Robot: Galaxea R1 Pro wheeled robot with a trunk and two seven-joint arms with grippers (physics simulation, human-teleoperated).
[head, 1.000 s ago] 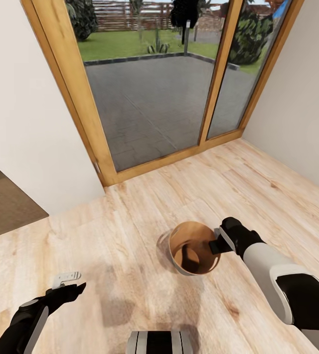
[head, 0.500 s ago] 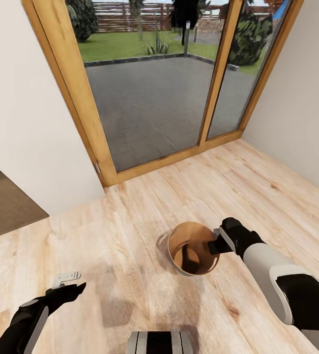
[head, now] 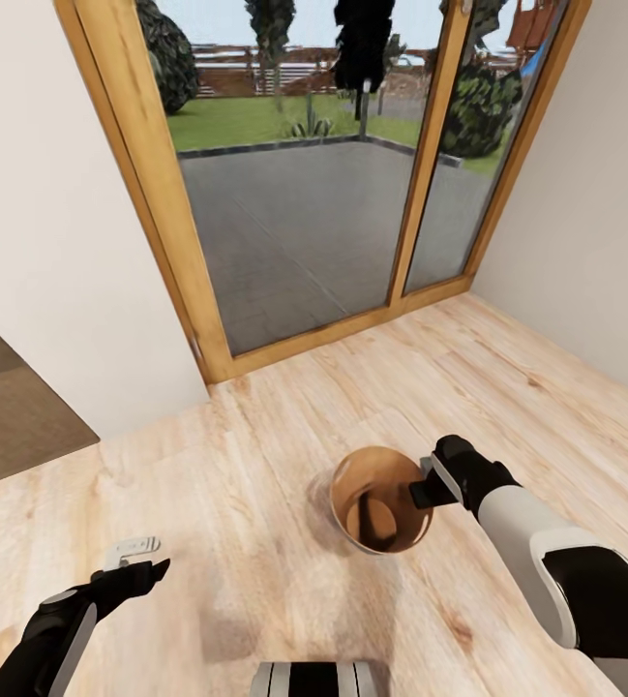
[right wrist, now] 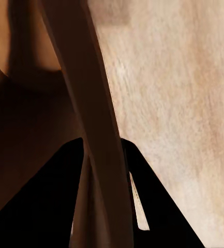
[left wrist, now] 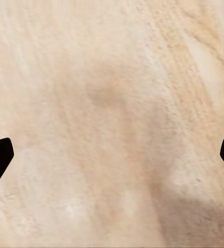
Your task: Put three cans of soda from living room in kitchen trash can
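Tilted up since a second ago, head camera shows more sky; bin unmoved | right end effector (head: 420, 489) clamped on tash can (head: 381, 499) rim, one finger each side of wall (right wrist: 99, 155) | left end effector (head: 144, 561) wide apart, near left over wood floor (head: 255, 465) | glass doors (head: 304, 194) far.

You are in a home, in a corner of a room that opens to a garden. At your 12 o'clock stand wood-framed glass doors (head: 304, 194), with a paved patio (head: 294, 232), lawn and shrubs beyond. Pale plaster walls (head: 52, 242) close in at 10 and 2 o'clock. Light wood plank floor (head: 255, 465) runs under you, as in a house.
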